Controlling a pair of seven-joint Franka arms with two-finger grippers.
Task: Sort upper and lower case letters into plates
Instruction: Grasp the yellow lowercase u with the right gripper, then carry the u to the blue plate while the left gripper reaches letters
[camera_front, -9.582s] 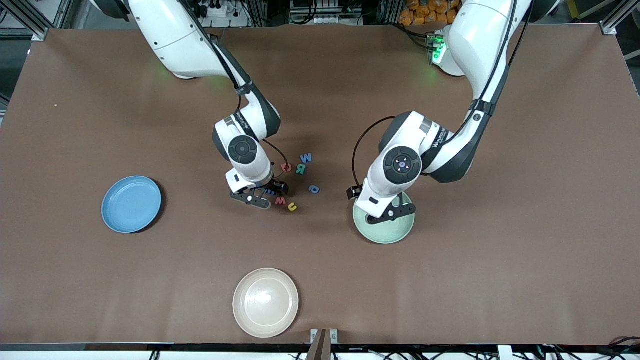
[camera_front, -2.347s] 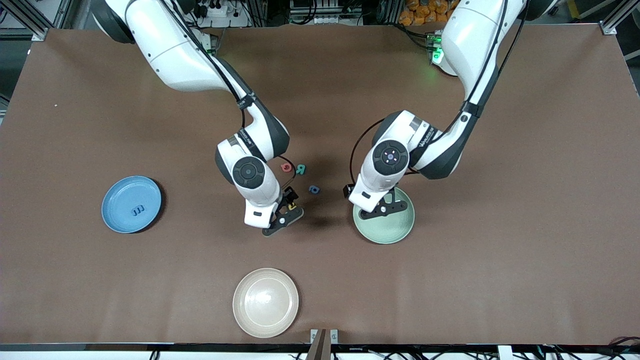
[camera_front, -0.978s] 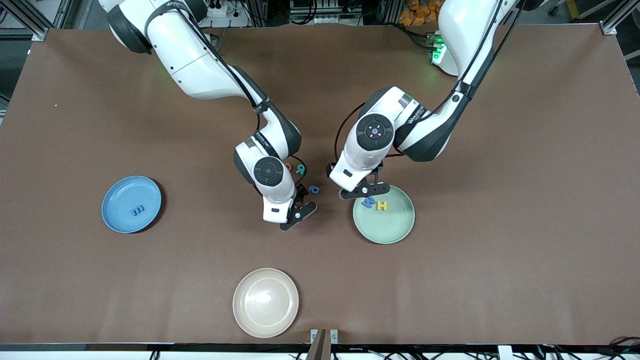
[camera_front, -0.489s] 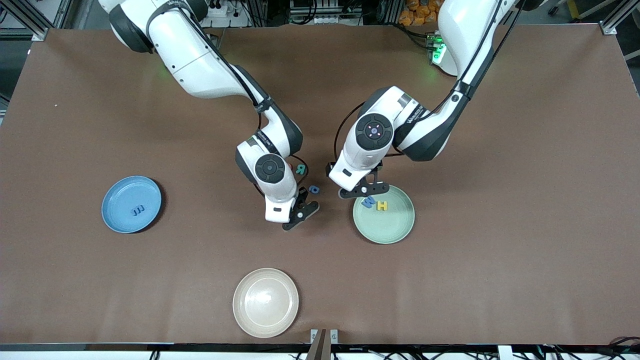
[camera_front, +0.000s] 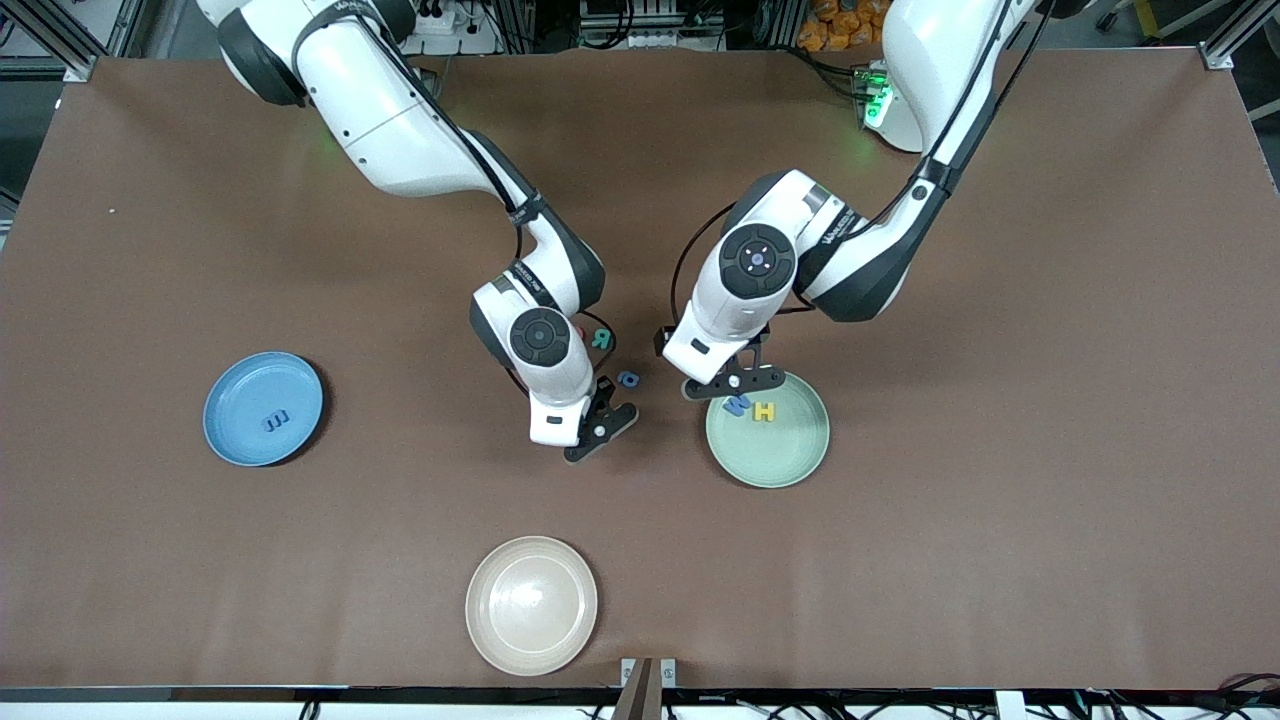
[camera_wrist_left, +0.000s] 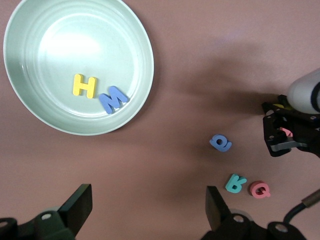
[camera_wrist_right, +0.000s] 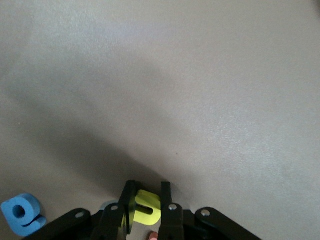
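My right gripper (camera_front: 598, 425) is shut on a yellow letter (camera_wrist_right: 148, 207), low at the table beside a loose blue letter (camera_front: 627, 379). A teal letter (camera_front: 600, 338) and a red letter (camera_wrist_left: 260, 189) lie close by on the table. The mint green plate (camera_front: 790, 462) holds a yellow H (camera_front: 764, 411) and a blue letter (camera_front: 737, 404). My left gripper (camera_front: 733, 383) hangs open and empty over that plate's rim toward the loose letters. The blue plate (camera_front: 240, 395), toward the right arm's end, holds a dark blue letter (camera_front: 275, 421).
A cream plate (camera_front: 531, 604) sits near the table's front edge, nearer to the front camera than both grippers. The two arms' hands are close together over the middle of the brown table (camera_front: 1000, 400).
My right gripper has shut on the yellow letter. The left arm has shifted only slightly above the mint green plate's rim.
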